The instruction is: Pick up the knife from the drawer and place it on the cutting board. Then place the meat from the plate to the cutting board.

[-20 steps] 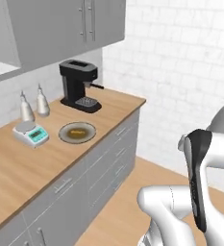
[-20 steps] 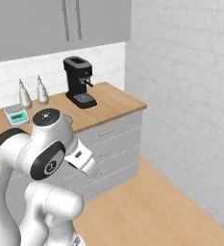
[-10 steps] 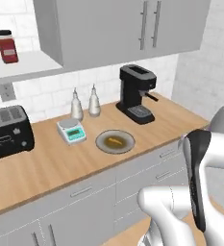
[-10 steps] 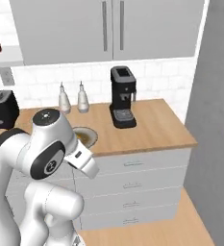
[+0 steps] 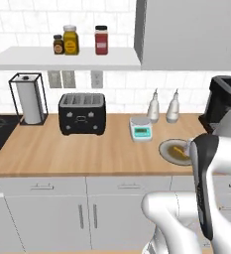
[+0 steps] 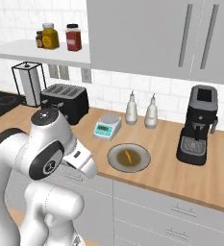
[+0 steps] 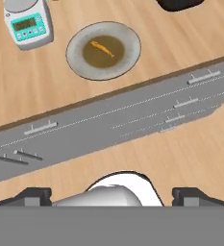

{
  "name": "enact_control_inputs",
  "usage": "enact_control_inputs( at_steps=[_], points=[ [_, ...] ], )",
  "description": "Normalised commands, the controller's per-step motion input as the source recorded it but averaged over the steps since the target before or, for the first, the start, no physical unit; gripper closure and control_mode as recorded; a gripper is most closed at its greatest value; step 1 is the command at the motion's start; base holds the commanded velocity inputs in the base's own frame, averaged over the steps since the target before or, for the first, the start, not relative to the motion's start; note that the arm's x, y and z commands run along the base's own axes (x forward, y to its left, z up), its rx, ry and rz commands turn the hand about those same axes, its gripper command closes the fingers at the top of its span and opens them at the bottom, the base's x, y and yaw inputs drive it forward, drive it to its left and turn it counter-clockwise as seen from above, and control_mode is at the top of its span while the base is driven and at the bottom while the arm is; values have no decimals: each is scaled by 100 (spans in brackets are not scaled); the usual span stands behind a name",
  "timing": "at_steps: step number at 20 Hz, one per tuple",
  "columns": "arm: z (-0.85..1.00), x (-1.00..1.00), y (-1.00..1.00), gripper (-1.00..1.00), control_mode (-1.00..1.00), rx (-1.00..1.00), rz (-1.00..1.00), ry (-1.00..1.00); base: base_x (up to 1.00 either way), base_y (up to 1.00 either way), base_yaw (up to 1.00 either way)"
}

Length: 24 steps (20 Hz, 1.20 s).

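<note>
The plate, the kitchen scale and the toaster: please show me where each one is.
plate [image 6: 114,162]: right base view, bare grey rim at its left.
kitchen scale [image 6: 107,127]: right base view, its body.
toaster [image 5: 82,115]: left base view, black front face.

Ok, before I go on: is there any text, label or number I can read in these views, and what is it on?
None can be read.
Kitchen scale: display shows dark marks, too blurred to read.
Three jars on the shelf: labels too small to read.
Toaster and coffee machine: no legible markings.
</note>
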Motion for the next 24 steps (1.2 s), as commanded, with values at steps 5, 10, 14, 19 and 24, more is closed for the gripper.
enact_control_inputs(
  at_steps=[5,10,14,19,24],
  points=[
    [-9,80,-44,-100,-100,0,27,0,20,-10,8],
    [-68,91,-35,-100,-100,-4,25,1,0,0,0],
    [-100,99,0,-100,-100,-13,18,0,0,0,0],
    [-73,100,-20,-100,-100,-4,12,16,0,0,0],
    [-20,97,-38,-100,-100,0,2,29,0,0,0]
  ],
)
